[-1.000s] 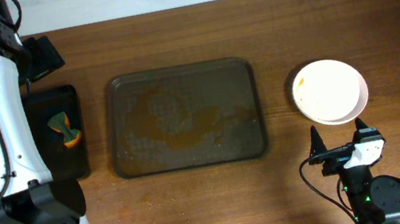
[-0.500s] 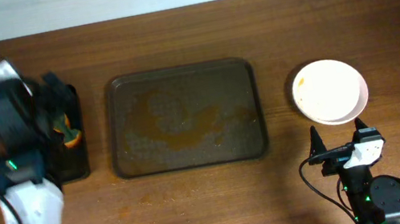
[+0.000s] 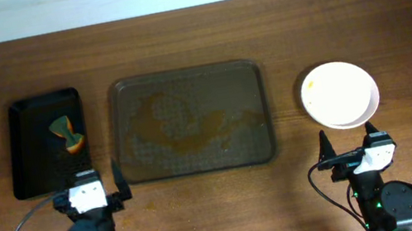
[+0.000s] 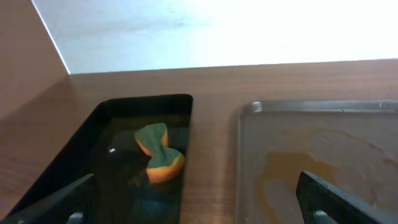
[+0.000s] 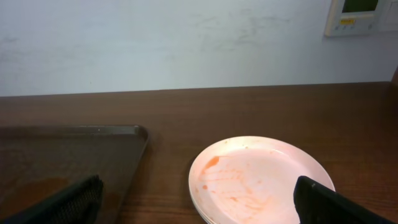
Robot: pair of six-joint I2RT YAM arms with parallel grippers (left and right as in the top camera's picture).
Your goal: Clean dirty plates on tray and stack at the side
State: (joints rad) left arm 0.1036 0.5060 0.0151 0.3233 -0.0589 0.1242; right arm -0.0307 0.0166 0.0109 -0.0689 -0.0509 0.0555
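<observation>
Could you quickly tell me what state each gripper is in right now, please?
Left gripper: open, holding nothing.
Right gripper: open, holding nothing.

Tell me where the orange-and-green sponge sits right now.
Overhead view: the sponge lies inside the narrow black tray on the table's left side, towards that tray's right wall and just left of the brown tray.

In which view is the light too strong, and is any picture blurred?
Left wrist view: the wall is washed out to white, and the black tray shows reflections. Right wrist view: even light, the plates sharp. Overhead view: evenly lit, the left arm blurred by its motion.
</observation>
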